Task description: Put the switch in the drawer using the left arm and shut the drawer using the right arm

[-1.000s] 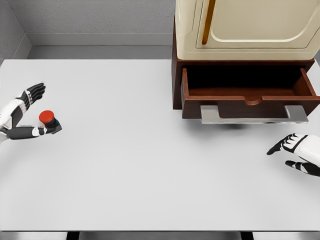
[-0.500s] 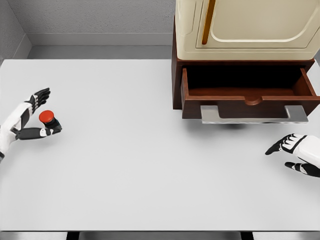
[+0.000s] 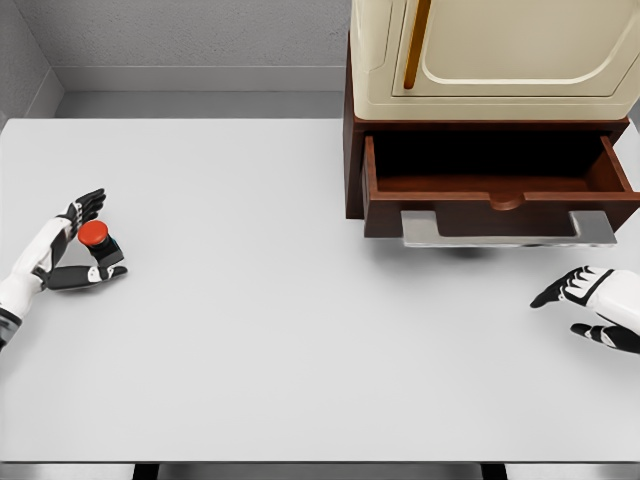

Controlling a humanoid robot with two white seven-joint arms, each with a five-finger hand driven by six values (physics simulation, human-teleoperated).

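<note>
At nine o'clock on the table (image 3: pixel 300 330), the left hand (image 3: pixel 62 250) brackets the switch (image 3: pixel 97 240), fingers spread wide around it, grip unclear. The drawer (image 3: pixel 500 190) gapes open at two o'clock; the right hand (image 3: pixel 590 305) rests at four, fingers relaxed.

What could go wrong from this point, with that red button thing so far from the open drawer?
The left hand has its fingers around the switch but not clearly closed on it, so it might slip or tip as it is lifted. The drawer sits far across the table, so a loose grip could drop the switch on the way. The cabinet wall also stands beside the opening, where the arm could bump it.
</note>
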